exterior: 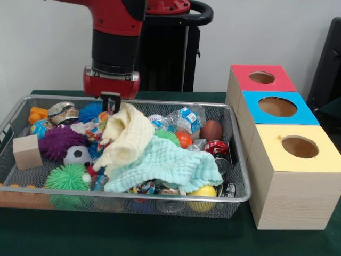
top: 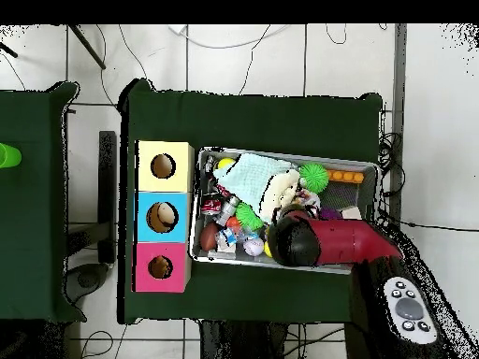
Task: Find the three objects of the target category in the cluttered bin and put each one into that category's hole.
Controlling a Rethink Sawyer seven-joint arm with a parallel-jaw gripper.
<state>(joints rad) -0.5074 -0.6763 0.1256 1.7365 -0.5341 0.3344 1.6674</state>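
Front view: gripper (exterior: 111, 101) low over just left of middle of wire bin (exterior: 234, 160), touching top of cream cloth (exterior: 127, 140); only fingertips hidden behind cloth, cannot tell how far open. Mint cloth (exterior: 170, 164) covers bin middle, hiding toys beneath. Red box (exterior: 261, 78), blue box (exterior: 277, 108), yellow box (exterior: 298, 147), each with hole, stand right of bin on green counter (exterior: 160, 237). White wall behind.
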